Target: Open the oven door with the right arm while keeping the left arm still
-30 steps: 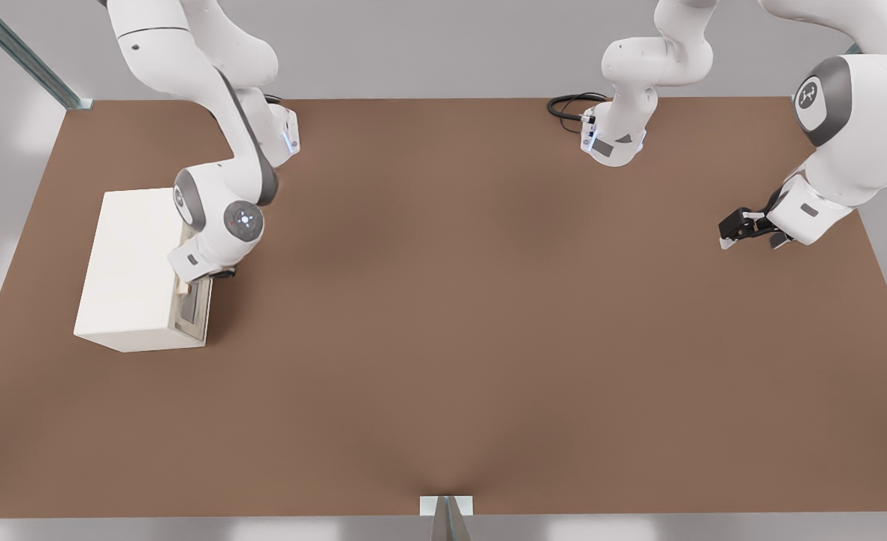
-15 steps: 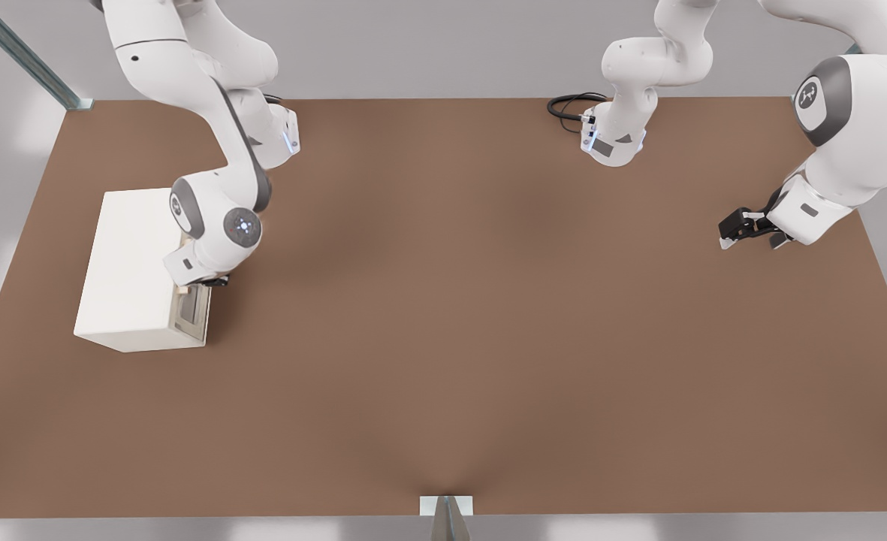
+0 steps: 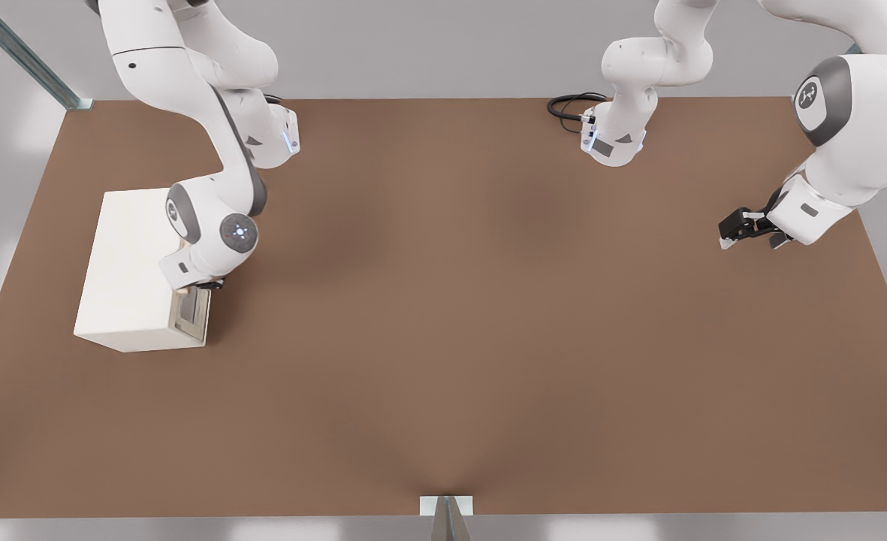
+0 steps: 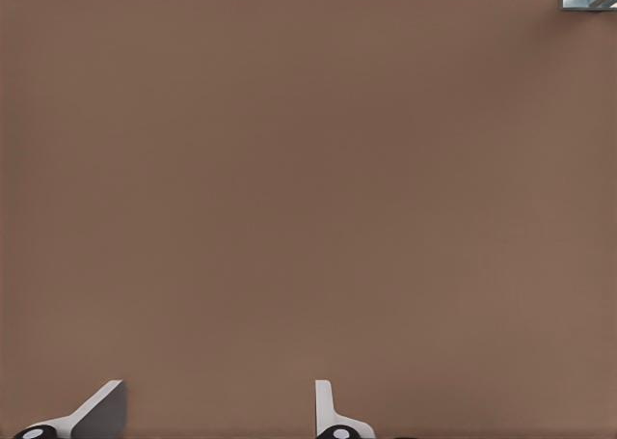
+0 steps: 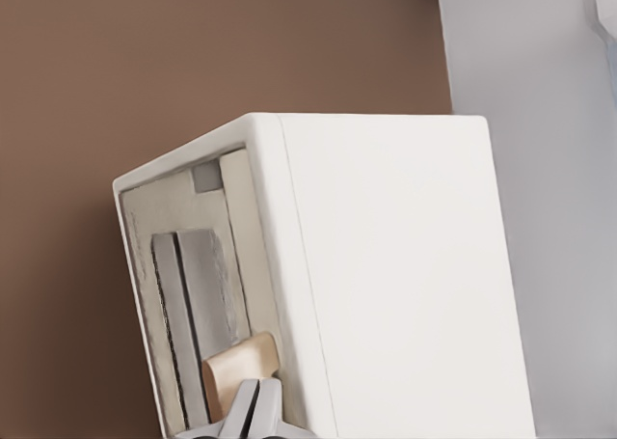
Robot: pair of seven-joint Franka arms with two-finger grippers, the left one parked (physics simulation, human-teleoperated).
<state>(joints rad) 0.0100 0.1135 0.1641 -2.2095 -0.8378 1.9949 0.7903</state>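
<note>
Claw (image 5: 253, 410) first: ours sits at the upper front edge of the oven, its two pale fingers (image 5: 267, 407) drawn together with barely a slit between them, just at the end of the tan handle (image 5: 236, 367). We read that as closed on nothing, not gripping the handle, though the claw itself lies at the very edge of the right wrist view.

Beneath the claw spreads the brown worktop (image 3: 488, 315), the largest thing we see. Our right arm (image 3: 210, 225) bends down over it from the far side, its round grey button cap just above the claw, and in the front view it hides the claw almost wholly.

Directly under and behind the claw stands the oven (image 3: 131, 270), a cream box resting on the worktop. Its door (image 5: 188, 304) is the narrow front panel just below the claw, with a dark grey window (image 5: 198, 309) beside the handle. We see the door lying flush within the cream frame, not swung out.

Well apart from the claw, near the far edge of the worktop, lies a coiled black cable (image 3: 571, 109).
</note>
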